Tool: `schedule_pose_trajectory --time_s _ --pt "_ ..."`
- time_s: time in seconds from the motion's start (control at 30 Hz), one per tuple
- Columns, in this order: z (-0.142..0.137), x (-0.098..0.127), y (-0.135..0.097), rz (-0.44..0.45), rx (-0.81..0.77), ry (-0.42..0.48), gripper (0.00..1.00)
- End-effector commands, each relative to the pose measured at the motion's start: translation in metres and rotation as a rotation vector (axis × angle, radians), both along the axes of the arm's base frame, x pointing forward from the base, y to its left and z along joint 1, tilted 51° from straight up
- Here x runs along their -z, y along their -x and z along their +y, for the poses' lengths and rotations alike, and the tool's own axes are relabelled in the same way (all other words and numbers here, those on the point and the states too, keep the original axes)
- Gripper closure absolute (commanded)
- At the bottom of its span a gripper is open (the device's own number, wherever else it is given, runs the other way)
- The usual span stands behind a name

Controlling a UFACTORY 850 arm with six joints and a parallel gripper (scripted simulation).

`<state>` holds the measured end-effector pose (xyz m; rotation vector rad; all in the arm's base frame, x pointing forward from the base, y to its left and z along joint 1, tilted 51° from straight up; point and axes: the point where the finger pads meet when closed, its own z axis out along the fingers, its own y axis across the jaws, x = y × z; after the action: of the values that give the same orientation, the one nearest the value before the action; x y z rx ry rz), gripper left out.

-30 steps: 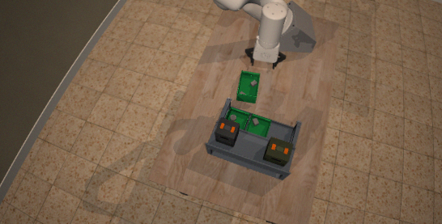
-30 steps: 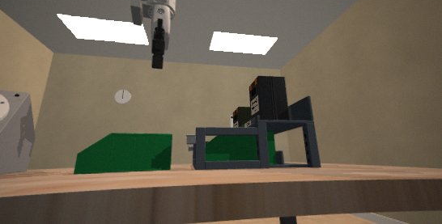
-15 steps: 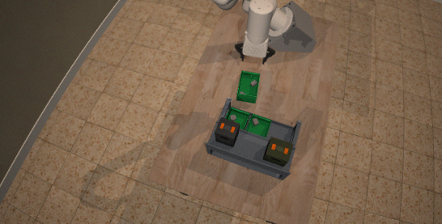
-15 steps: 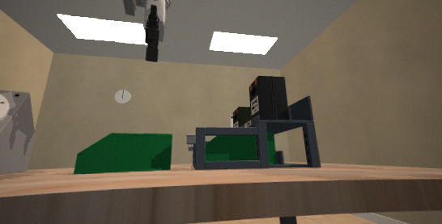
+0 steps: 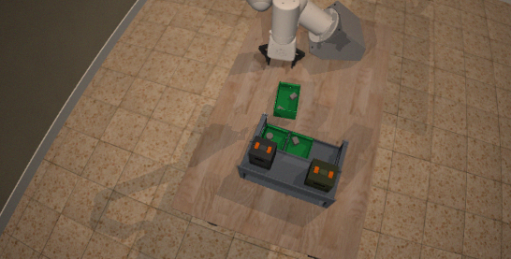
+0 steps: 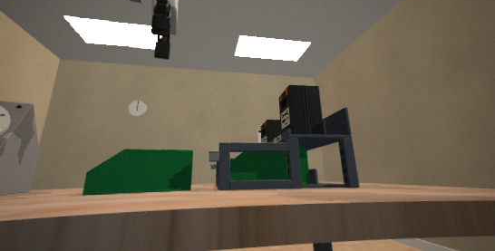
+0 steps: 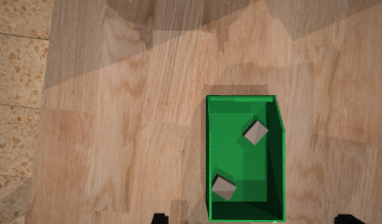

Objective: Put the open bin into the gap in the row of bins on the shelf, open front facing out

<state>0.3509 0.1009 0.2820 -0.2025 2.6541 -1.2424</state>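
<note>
1. Table: wooden top bearing the shelf and the loose bin.
2. Shelf: grey, two green bins inside.
3. Open bin: on the table before the shelf, two grey parts inside.
4. Gripper: high above the table, jaws spread, empty.

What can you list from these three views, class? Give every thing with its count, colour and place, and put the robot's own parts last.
Open bin: one, green, on the table between arm and shelf.
Parts in it: two, grey, apart.
Shelf bins: two, green, side by side in the shelf's left part; a gap to their right.
Shelf: one, grey, on the table.
Boxes: two, dark with orange marks, on the shelf's top board.
Table: one, wooden.
Pedestal: one, grey, at the arm's base.
Wall clock: one, white.
Arm: one, white.
Claw: one, black, open, holding nothing, high above the table.
</note>
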Motion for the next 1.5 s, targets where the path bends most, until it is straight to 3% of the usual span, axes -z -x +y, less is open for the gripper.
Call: schedule_pose_trajectory --time_s 0.0,0.1,0.27,1.47 --pt "-0.001 -0.003 0.001 0.000 -0.001 -0.002 0.00" --pt "-0.001 -0.003 0.001 0.000 -0.001 -0.002 0.00" --pt "-0.041 0.032 -0.013 0.000 -0.001 -0.001 0.00" --pt "-0.042 0.033 -0.013 0.000 -0.001 -0.001 0.00"
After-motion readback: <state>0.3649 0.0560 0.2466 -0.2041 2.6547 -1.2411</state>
